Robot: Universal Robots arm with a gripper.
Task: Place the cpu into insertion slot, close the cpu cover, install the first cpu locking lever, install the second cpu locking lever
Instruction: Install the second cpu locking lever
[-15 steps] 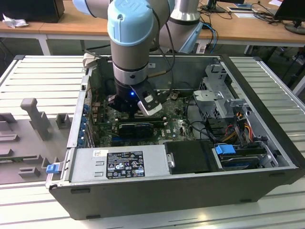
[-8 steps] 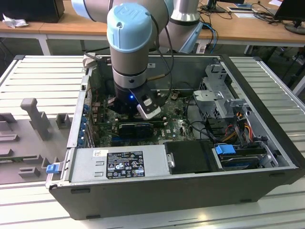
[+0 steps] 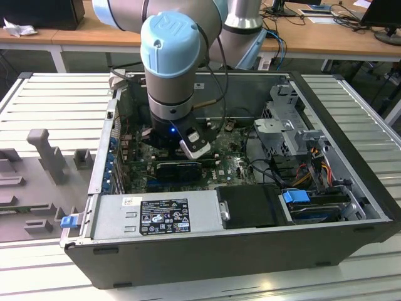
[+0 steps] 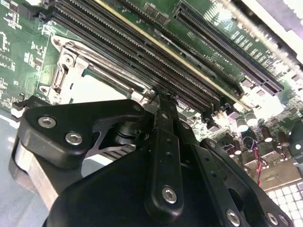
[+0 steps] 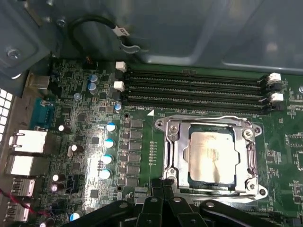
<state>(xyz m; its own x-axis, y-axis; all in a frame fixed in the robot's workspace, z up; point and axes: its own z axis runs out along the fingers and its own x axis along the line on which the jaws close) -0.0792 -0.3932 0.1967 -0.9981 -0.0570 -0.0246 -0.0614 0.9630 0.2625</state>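
Observation:
The cpu (image 5: 210, 157), a pale silvery square, lies flat in the socket on the green motherboard (image 5: 94, 142). The cpu cover (image 5: 176, 142), a metal frame with a square window, lies down around it. A thin wire lever (image 5: 213, 118) runs along the socket's edge beside the memory slots. My gripper (image 5: 163, 183) stands just off the socket's near edge, fingers pressed together with nothing between them. In the second wrist view the gripper (image 4: 159, 98) tips meet next to the socket (image 4: 90, 80). In the exterior view the arm (image 3: 172, 69) reaches down into the open computer case.
Black memory slots (image 5: 194, 90) run beside the socket. Capacitors (image 5: 110, 142) and rear ports (image 5: 28, 156) lie on its other side. The case (image 3: 238, 248) walls, a power supply (image 3: 156, 216), a drive cage (image 3: 282, 119) and cables (image 3: 313, 166) ring the board.

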